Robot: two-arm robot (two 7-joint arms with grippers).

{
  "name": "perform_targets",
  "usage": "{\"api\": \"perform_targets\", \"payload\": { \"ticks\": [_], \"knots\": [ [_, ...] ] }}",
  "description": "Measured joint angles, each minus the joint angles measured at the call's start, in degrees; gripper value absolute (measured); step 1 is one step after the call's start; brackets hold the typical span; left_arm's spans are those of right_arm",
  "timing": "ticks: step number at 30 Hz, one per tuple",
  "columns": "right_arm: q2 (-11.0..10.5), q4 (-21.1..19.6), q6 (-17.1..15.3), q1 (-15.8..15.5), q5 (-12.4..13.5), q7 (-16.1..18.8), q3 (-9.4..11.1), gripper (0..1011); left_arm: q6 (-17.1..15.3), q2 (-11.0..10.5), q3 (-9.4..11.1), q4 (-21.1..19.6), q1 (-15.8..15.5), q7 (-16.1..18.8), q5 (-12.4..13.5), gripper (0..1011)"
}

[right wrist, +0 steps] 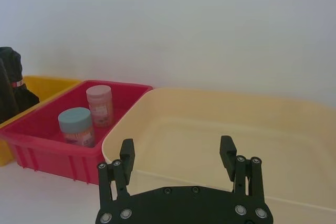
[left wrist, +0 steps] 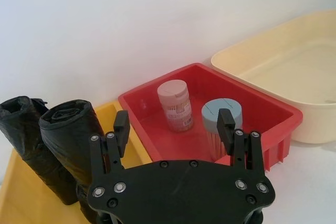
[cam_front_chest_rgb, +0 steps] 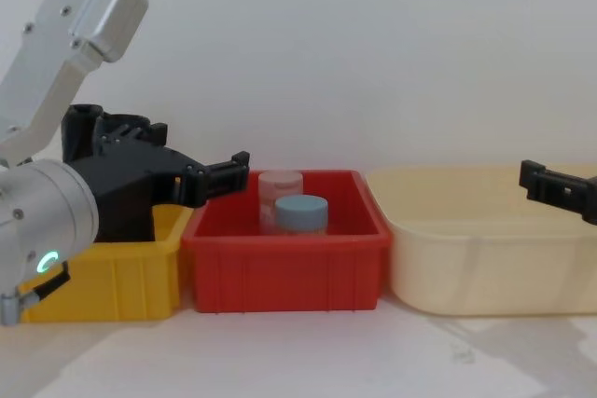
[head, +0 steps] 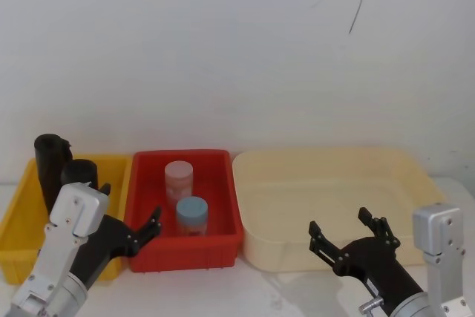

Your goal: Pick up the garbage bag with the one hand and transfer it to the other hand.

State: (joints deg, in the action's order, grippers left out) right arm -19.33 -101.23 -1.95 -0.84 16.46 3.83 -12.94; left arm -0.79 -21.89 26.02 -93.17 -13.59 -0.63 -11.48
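Two black rolls stand upright in the yellow bin point(head: 18, 217) at the left. The nearer, plain one is the garbage bag point(head: 79, 172) point(left wrist: 71, 137). The taller roll point(head: 50, 159) point(left wrist: 23, 140) behind it carries a small red mark point(right wrist: 18, 83). My left gripper point(head: 128, 211) point(left wrist: 173, 127) point(cam_front_chest_rgb: 187, 151) hovers open just to the right of the garbage bag, over the edge between the yellow and red bins, with nothing between its fingers. In front of the cream tub, my right gripper point(head: 343, 226) point(right wrist: 177, 153) hovers open and empty.
A red bin point(head: 223, 246) in the middle holds a pink-lidded jar point(head: 179, 180) and a blue-lidded jar point(head: 191, 215). A large cream tub point(head: 252, 243) stands at the right. A white wall rises close behind all three containers.
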Motion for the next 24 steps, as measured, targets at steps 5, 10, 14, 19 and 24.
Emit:
{"api": "perform_targets", "payload": {
  "ticks": [5,10,14,19,24],
  "knots": [
    [0.0,0.0,0.0,0.0,0.0,0.0,0.0,1000,0.0,0.0,0.0,0.0,0.0,0.0,0.0,1001],
    [0.0,0.0,0.0,0.0,0.0,0.0,0.0,1000,0.0,0.0,0.0,0.0,0.0,0.0,0.0,1001],
    [0.0,0.0,0.0,0.01,0.0,0.0,0.0,1000,0.0,0.0,0.0,0.0,0.0,0.0,0.0,1001],
    [0.0,0.0,0.0,0.0,0.0,0.0,0.0,999,0.0,0.0,0.0,0.0,0.0,0.0,0.0,1001],
    [0.0,0.0,0.0,0.0,0.0,0.0,0.0,1000,0.0,0.02,0.0,0.0,0.01,0.0,0.01,1002]
  ]
}}
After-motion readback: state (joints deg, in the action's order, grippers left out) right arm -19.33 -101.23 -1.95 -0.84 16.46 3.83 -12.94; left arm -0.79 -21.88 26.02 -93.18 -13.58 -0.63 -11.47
